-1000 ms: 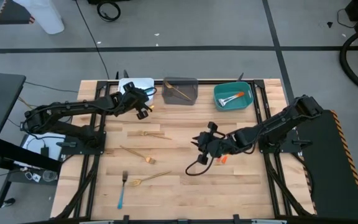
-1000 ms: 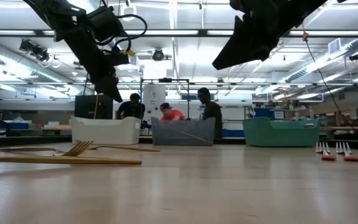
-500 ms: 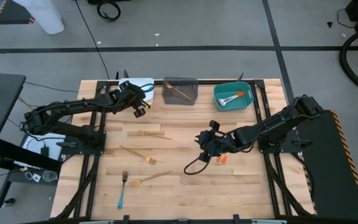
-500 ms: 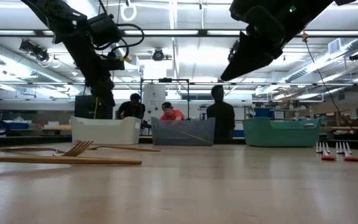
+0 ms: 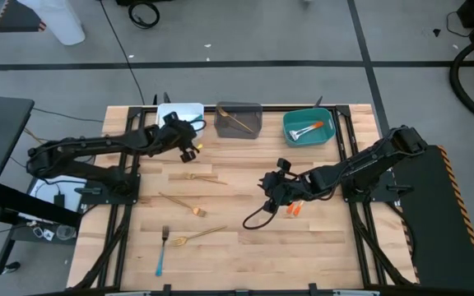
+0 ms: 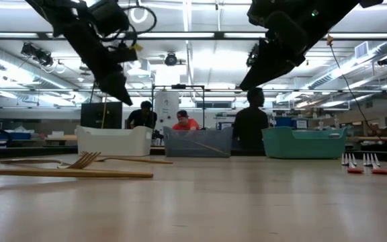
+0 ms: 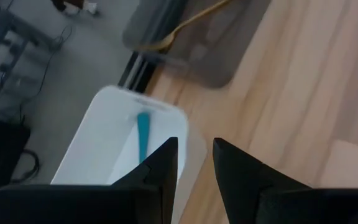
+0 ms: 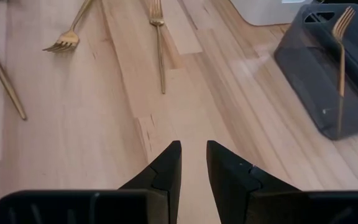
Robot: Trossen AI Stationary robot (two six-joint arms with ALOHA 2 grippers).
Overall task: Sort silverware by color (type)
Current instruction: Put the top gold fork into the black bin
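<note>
Both pincers (image 5: 189, 150) (image 5: 270, 191) slightly parted, empty; three gold forks (image 5: 202, 178), one blue-handled fork (image 5: 162, 251) on table.

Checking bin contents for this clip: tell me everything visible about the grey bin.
The grey bin is a dark, translucent-looking rectangular tub, plastic by its look, standing upright at the table's far edge between the white bin and the teal bin. One gold fork lies slanted inside it, its tines leaning against a wall in the right wrist view. No gripper touches the bin.
</note>
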